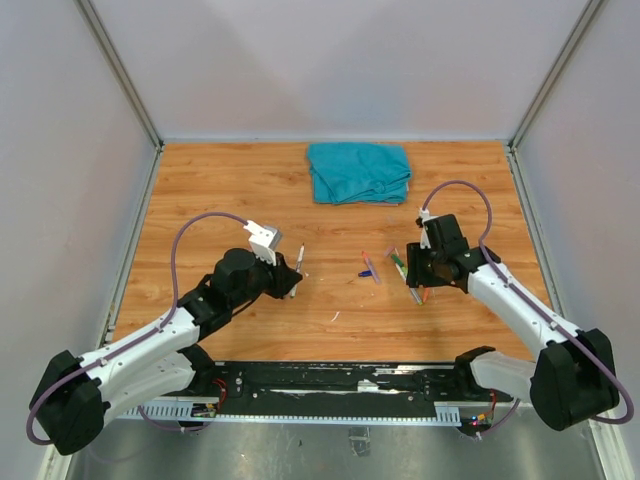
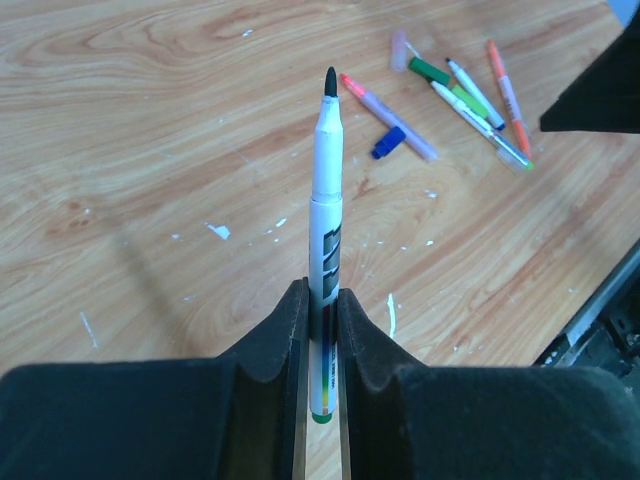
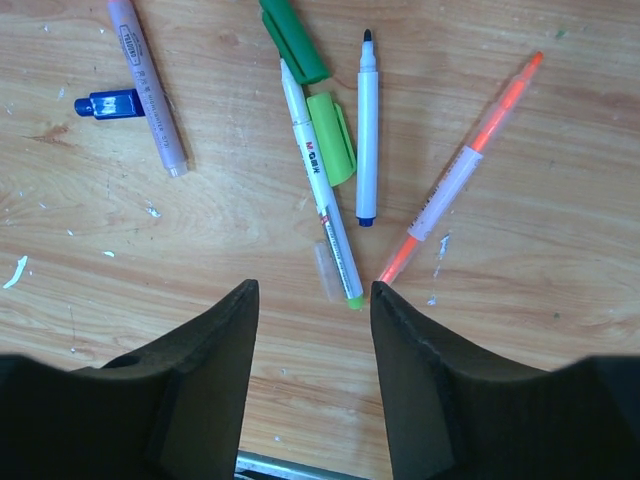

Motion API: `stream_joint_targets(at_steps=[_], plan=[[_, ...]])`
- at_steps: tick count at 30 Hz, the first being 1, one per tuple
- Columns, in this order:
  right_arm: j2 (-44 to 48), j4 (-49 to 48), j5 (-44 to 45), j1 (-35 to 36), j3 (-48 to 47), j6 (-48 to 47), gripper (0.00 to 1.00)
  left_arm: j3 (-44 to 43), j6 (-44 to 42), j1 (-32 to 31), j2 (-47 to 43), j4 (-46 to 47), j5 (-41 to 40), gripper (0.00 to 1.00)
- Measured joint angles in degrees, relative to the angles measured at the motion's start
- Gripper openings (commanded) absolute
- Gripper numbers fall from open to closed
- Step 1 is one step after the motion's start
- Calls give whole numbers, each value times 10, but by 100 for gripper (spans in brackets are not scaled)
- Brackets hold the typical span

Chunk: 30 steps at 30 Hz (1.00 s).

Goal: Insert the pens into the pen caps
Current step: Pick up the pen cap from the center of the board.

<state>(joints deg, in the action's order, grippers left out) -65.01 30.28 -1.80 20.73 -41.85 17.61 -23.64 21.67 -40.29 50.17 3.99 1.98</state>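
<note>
My left gripper is shut on a white pen with a dark tip and green end, held above the table; it also shows in the top view. My right gripper is open and empty just above the table, near the ends of a light green pen and an orange pen. Beyond lie a light green cap, a dark green cap, a white pen with a blue end, a purple pen and a blue cap.
A crumpled teal cloth lies at the back middle of the wooden table. Grey walls stand on three sides. A black rail with the arm bases runs along the near edge.
</note>
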Motion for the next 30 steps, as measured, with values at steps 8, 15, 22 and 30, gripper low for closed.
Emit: stream_joint_targets(at_steps=[8, 15, 22, 30], plan=[[-33, -5, -17, 0, -22, -9, 44, 0, -11, 0, 7, 15, 41, 1], [-75, -15, -21, -14, -30, -15, 38, 0, -3, 0, 36, 4, 39, 1], [-132, -28, -35, -21, -76, -17, 31, 0, 11, 0, 28, -13, 28, 1], [-210, -39, -61, -21, -141, -33, 26, -7, 14, 0, 2, -42, 9, 0]])
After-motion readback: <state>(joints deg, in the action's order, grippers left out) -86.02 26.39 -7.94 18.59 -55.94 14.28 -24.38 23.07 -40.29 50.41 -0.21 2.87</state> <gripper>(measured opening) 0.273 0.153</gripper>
